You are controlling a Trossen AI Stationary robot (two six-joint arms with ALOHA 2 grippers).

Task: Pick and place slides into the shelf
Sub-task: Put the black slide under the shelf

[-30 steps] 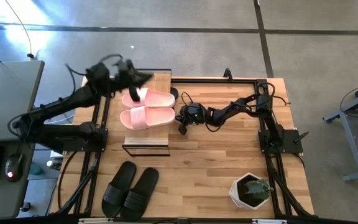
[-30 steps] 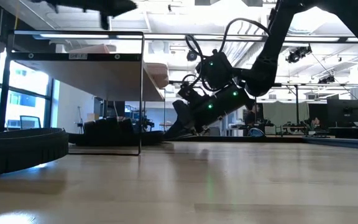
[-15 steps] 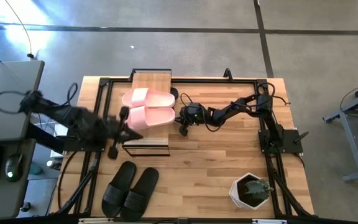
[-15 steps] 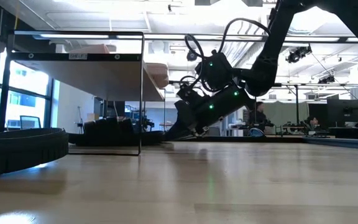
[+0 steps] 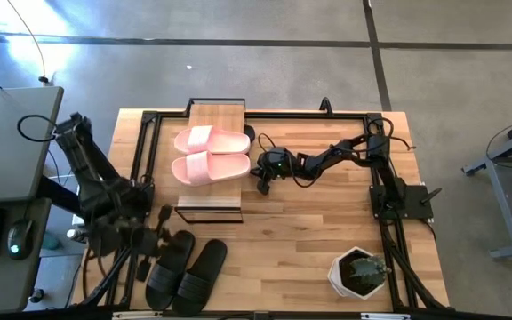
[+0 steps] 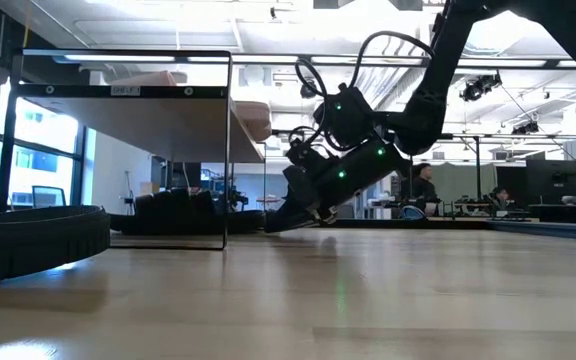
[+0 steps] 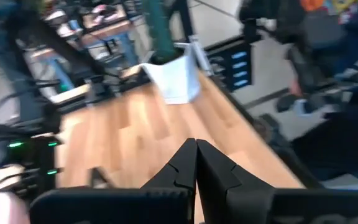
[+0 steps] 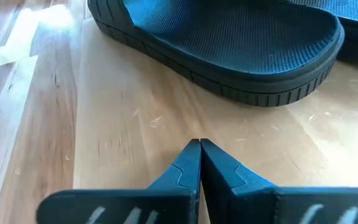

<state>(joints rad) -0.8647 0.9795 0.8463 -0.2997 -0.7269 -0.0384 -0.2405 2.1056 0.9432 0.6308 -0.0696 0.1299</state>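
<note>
Beside the shelf's (image 5: 210, 197) right edge my right end effector (image 5: 263, 182) sits low on the desk (image 5: 309, 231), pinched shut and empty, a black slide (image 8: 229, 50) just ahead. My left end effector (image 5: 160, 233), also shut and empty, is near the front black pair (image 5: 186, 273). Next I must open and grasp. I count two pink slides (image 5: 210, 155) on top and two black in front; others are hidden.

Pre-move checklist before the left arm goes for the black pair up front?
1. Pale pink slide pair on the wooden-topped black-framed shelf: ok.
2. Matte black slide pair flat on the tabletop, unobstructed: ok.
3. Left gripper open for a grasp: not ok, shut.
4. Right gripper clear of the shelf: ok; shut, beside another black slide.
5. White plant pot out of the path: ok.
</note>
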